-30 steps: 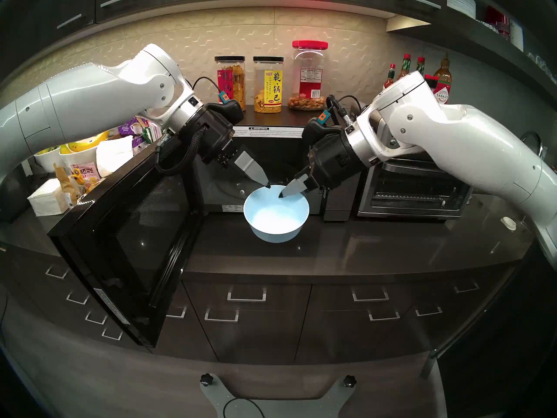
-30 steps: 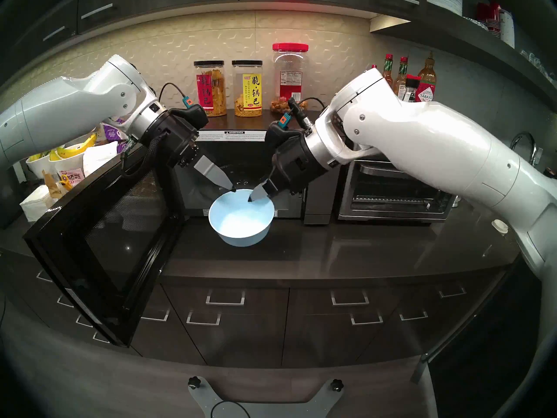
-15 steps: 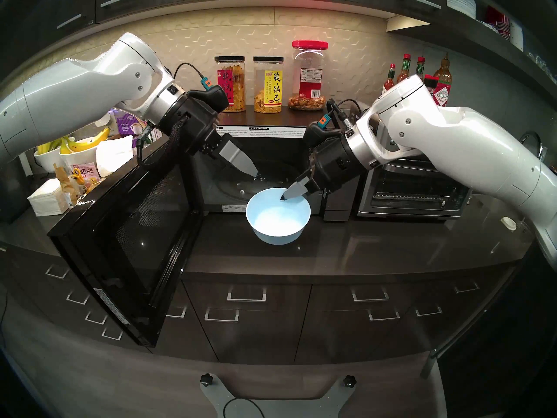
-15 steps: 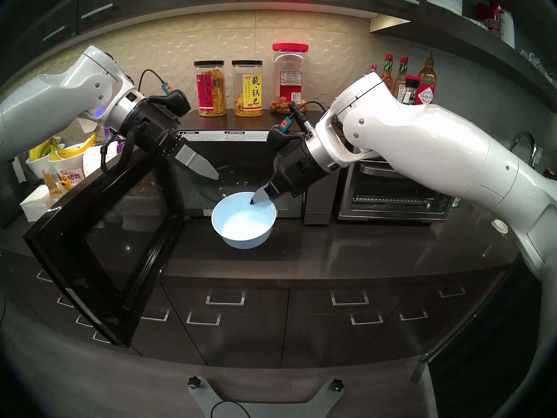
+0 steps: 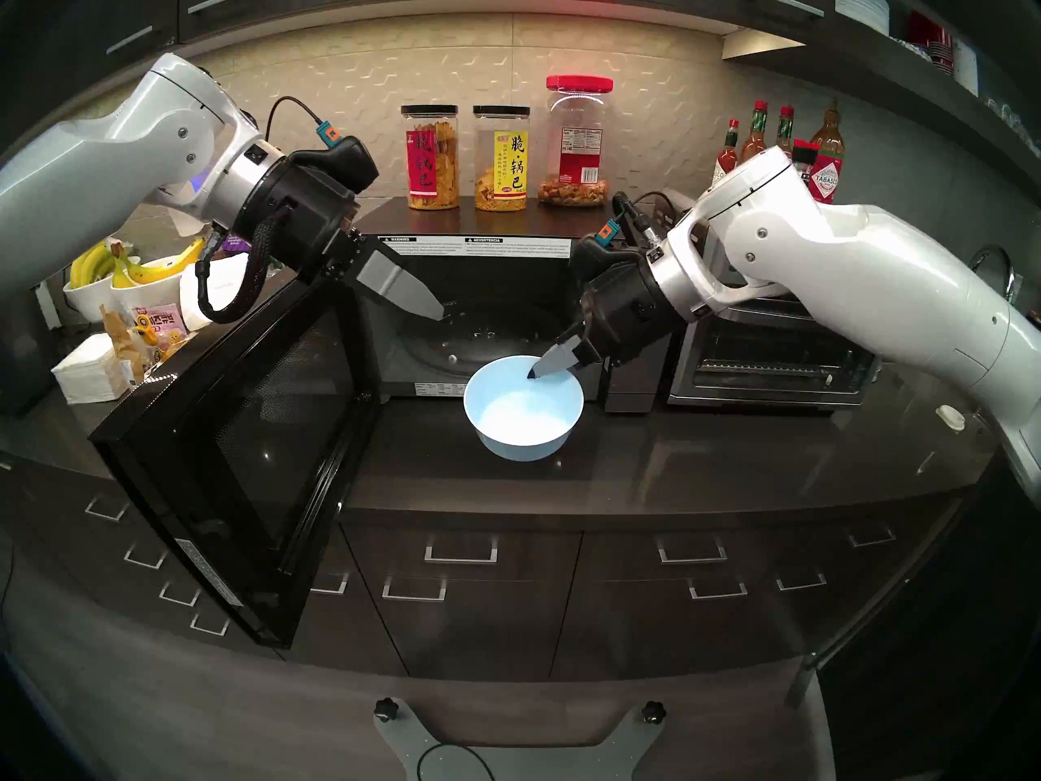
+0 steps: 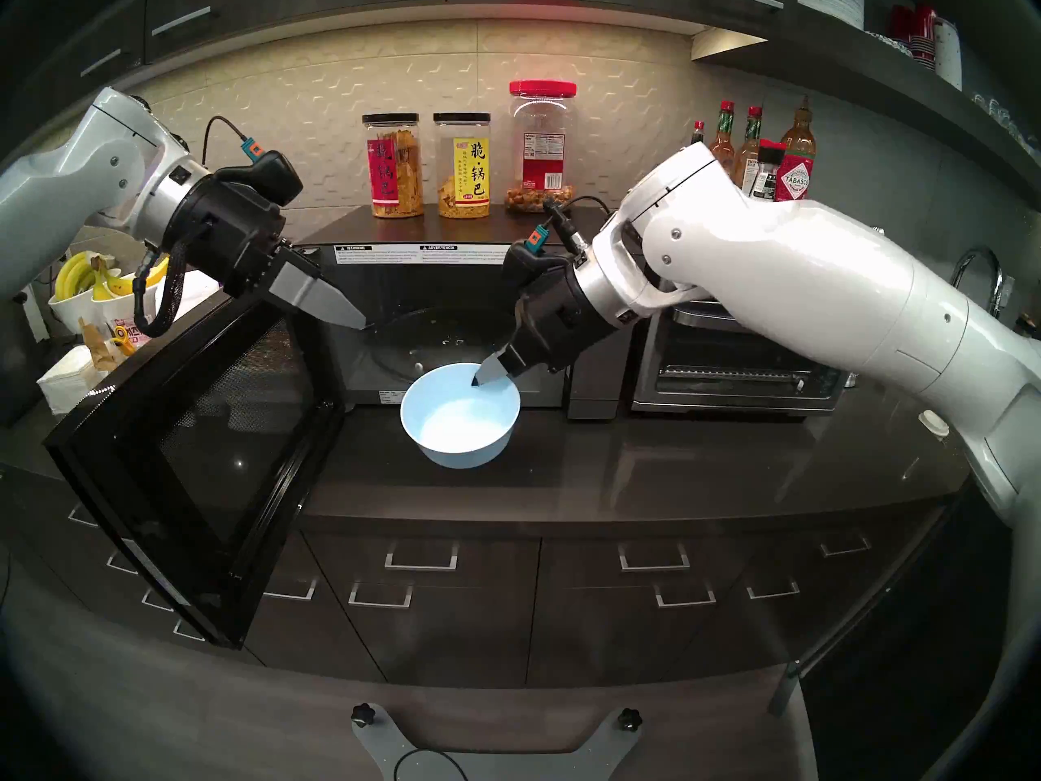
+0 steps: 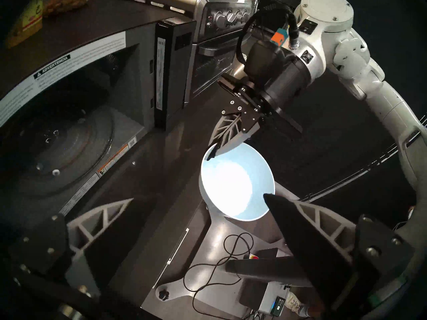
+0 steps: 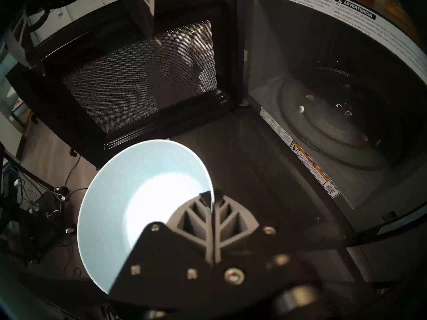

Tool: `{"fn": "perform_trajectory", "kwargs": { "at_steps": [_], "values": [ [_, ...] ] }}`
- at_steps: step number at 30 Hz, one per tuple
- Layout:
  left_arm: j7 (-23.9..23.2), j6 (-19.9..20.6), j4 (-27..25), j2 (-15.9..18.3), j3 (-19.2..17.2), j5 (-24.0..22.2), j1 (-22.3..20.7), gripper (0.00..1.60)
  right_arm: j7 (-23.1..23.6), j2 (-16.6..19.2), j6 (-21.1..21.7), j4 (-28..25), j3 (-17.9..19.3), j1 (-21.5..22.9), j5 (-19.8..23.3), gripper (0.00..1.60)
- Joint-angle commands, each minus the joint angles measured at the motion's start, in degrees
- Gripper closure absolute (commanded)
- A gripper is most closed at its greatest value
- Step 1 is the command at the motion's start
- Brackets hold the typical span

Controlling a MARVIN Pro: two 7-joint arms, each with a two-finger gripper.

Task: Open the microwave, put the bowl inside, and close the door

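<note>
Right gripper (image 5: pixel 534 375) is pinching the far-right rim of the light-blue bowl (image 5: pixel 521 419), one finger inside the wall and one outside, jaws pressed together on it; right wrist view shows the rim running straight between the two fingers (image 8: pixel 203 211). Bowl is hanging tilted toward the camera, in front of the microwave (image 5: pixel 484 334) opening, above the dark countertop (image 5: pixel 676 458), not inside the cavity. Left gripper (image 5: pixel 442 314) is sitting spread wide and holding nothing, up by the top-left of the opening, clear of the bowl. Door (image 5: pixel 248 442) is standing swung fully out to the left, mesh window facing in. Glass turntable (image 7: pixel 60 151) is lying bare inside. Toaster oven (image 5: pixel 772 351) is sitting just right of the microwave; snack jars (image 5: pixel 501 157) are standing on top of the microwave
</note>
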Motion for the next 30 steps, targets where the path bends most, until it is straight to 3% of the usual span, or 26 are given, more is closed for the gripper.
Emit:
{"fn": "perform_trajectory", "kwargs": {
  "at_steps": [1,15,30],
  "values": [
    [-0.53,-0.14,-2.69,4.9,0.17,-0.67,-4.61,0.0,0.01,-0.1,-0.3,0.34,0.55,0.54,-0.08,1.6],
    [-3.76,-0.14,-4.5,8.38,3.11,-1.31,-8.37,0.0,-0.16,-0.55,-0.39,0.37,0.5,0.26,-0.26,1.6],
    [2.43,-0.14,-8.01,10.69,7.92,-1.45,-14.61,0.0,-0.91,-0.85,-0.35,-0.05,0.52,0.03,0.03,1.6]
  ]
}}
